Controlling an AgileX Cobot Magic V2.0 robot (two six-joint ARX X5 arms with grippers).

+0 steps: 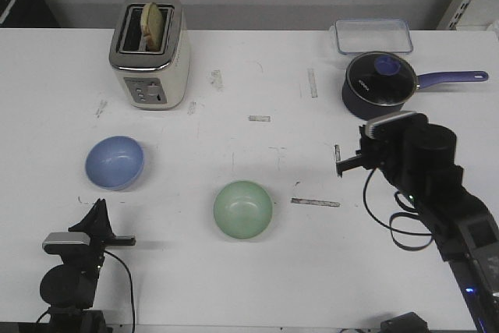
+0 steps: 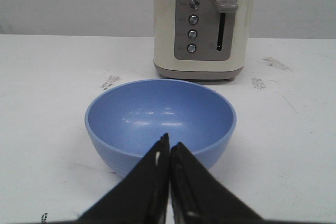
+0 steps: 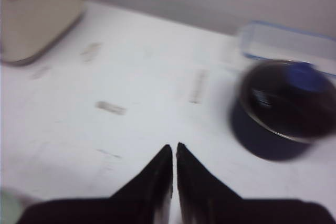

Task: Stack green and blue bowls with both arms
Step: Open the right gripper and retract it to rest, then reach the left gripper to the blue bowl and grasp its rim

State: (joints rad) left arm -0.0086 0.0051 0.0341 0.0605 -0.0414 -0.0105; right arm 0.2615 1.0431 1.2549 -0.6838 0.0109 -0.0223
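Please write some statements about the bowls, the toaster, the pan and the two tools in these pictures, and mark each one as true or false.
1. The blue bowl is stacked inside the green bowl. False: they sit apart on the table, both empty.
2. The toaster has bread in a slot. True.
3. The left tool is shut and faces the blue bowl. True: its fingers meet just in front of the bowl's rim.
4. The right tool holds the green bowl. False: it is shut on nothing, and the green bowl lies away from it.
5. The pan has no lid. False: a glass lid covers it.
6. A clear container sits behind the pan. True.
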